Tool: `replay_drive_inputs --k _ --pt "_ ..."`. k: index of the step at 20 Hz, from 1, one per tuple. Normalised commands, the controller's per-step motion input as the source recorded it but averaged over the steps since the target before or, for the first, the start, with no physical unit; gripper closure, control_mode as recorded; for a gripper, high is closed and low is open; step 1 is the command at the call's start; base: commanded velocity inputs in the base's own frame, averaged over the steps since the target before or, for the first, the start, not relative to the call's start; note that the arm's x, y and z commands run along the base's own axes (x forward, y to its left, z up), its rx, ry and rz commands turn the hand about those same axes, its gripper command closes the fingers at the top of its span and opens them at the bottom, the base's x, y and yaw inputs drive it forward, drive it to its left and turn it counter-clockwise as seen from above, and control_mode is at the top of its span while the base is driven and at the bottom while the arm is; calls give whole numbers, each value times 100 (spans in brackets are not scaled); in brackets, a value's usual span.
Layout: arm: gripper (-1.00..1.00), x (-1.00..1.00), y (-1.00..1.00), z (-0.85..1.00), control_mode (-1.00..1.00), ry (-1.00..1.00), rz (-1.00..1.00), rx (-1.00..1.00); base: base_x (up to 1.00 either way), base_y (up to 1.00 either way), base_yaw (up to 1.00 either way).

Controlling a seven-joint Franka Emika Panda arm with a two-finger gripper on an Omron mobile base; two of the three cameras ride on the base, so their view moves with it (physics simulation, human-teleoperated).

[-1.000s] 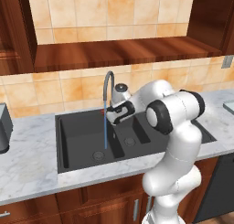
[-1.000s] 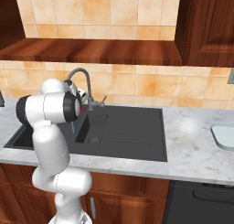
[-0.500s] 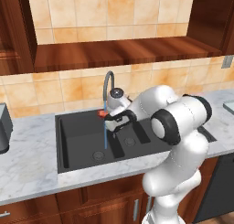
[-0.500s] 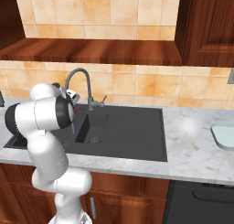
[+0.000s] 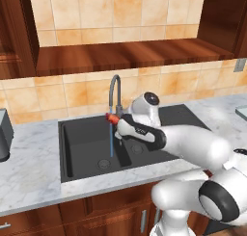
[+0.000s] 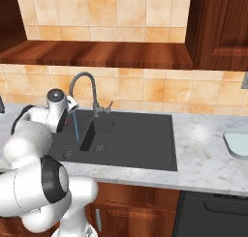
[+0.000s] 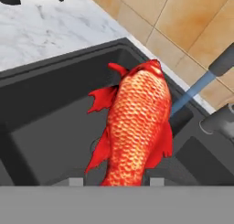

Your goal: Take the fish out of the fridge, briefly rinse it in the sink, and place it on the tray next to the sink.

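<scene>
1. Over the sink (image 5: pixel 87 143), we hold the fish (image 7: pixel 137 127) in the gripper (image 5: pixel 115 120), which is closed on its tail end; the body sticks out ahead of the fingers and hangs above the left basin.

2. Just beside the fish's head, on the far side from the gripper, the blue water stream (image 7: pixel 192 93) runs down from the faucet (image 5: pixel 115 93). In the hand view the stream passes at the edge of the head, so we judge the rinse is only partly on the fish. If we pull away now, the fish may be not really rinsed.

3. We grip only the end of the fish, and a wet, flat body can slip. If the gripper swings fast or tilts more, the fish may slide out and fall in the basin below, where it is harder to pick up again.

4. The faucet neck stands very near the gripper. A careless lift or a turn toward it may knock the fish against the spout and twist it in the fingers.

5. The tray (image 6: pixel 237 143) lies well apart from the gripper, on the desk (image 6: pixel 203 158) at the other side of the sink. The long carry over both basins is where a weak hold would fail, so we think a slow, level move is needed.
</scene>
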Motion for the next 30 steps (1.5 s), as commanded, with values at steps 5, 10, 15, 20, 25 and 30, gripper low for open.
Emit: replay_drive_inputs --k 5,10,15,20,25,30 --pt "100 -100 0 100 -100 -3 -17 24 0 0 0" --pt "100 -87 0 100 -100 -13 -21 7 0 0 0" --pt "100 -11 -1 38 -100 -1 -11 1 0 0 0" --pt "100 -73 -66 -17 -100 0 0 5 0 0 0" --pt "100 0 0 0 100 0 0 0 -98 -100 -7" --pt "100 0 0 0 100 0 0 0 -32 -100 -33"
